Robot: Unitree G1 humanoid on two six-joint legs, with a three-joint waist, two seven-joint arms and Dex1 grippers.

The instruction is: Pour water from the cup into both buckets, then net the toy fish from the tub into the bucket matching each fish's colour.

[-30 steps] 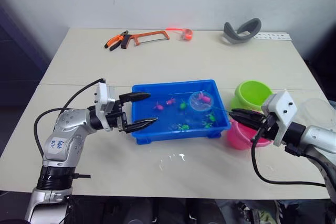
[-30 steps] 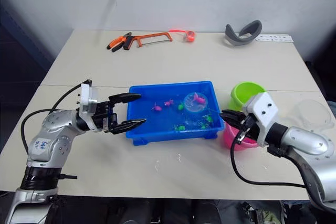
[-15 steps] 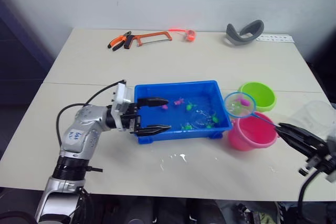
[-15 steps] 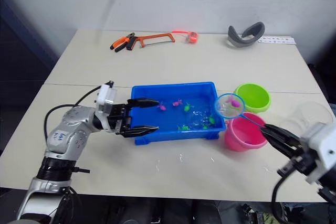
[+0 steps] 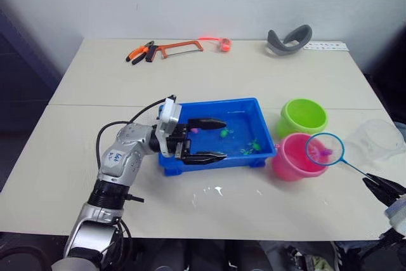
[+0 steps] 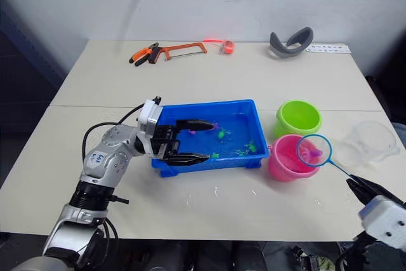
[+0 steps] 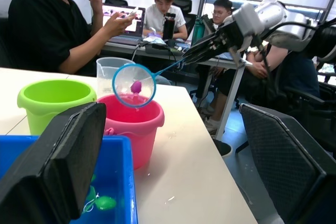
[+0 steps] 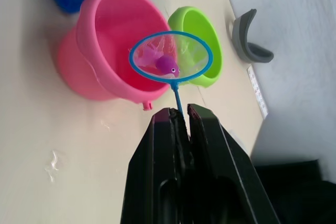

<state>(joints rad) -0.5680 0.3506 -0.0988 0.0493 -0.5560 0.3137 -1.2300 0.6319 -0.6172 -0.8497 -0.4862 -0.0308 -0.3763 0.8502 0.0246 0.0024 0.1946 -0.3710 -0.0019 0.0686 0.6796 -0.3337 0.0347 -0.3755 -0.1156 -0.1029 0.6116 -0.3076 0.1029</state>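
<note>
The blue tub (image 5: 214, 103) sits mid-table with water and several small green and pink toy fish (image 5: 253, 146) in it. My left gripper (image 5: 218, 139) is open, its two fingers reaching over the tub's left half. To the tub's right stand the green bucket (image 5: 303, 116) and the pink bucket (image 5: 290, 157). My right gripper (image 5: 370, 182) is shut on the net's thin handle. The net (image 8: 171, 59) holds a pink fish (image 8: 167, 65) just above the pink bucket's (image 8: 105, 40) rim. The clear cup (image 5: 379, 141) stands at the far right edge.
A hacksaw (image 5: 181, 46), pliers (image 5: 140, 51), a small orange-red item (image 5: 222, 43) and a grey curved band (image 5: 288, 37) lie along the table's far side. Water drops (image 5: 212, 190) spot the table in front of the tub. People sit beyond the table in the left wrist view.
My right gripper pulled back toward the near right, carrying the net with the pink fish from the tub's right end to over the pink bucket. My left gripper reached further over the tub.
</note>
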